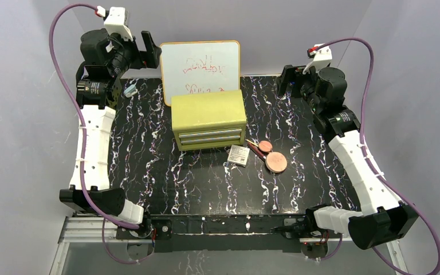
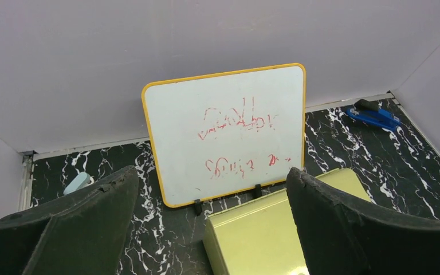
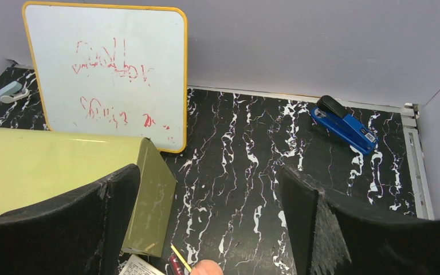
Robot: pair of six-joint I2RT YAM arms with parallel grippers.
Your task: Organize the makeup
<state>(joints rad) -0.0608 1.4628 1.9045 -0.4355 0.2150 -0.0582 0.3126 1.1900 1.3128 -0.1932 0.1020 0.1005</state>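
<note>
The makeup lies on the black marbled table [image 1: 166, 172] just right of the front of a yellow-green drawer chest [image 1: 209, 119]. It is a large pinkish-tan disc [image 1: 275, 162], a smaller disc [image 1: 265, 146], a thin dark-red stick [image 1: 256, 150] and a square whitish packet [image 1: 239, 154]. The right wrist view shows the packet [image 3: 140, 266], stick [image 3: 176, 264] and small disc [image 3: 206, 268] at its bottom edge. My left gripper [image 1: 149, 50] is raised at the far left, open and empty [image 2: 212, 172]. My right gripper [image 1: 289, 80] is raised at the far right, open and empty [image 3: 209, 171].
A whiteboard [image 1: 200, 71] with red scribbles stands behind the chest, whose drawers are shut. A blue stapler [image 3: 344, 124] lies at the far right corner. A small light-blue object [image 1: 129, 90] lies at the far left. Grey walls enclose the table.
</note>
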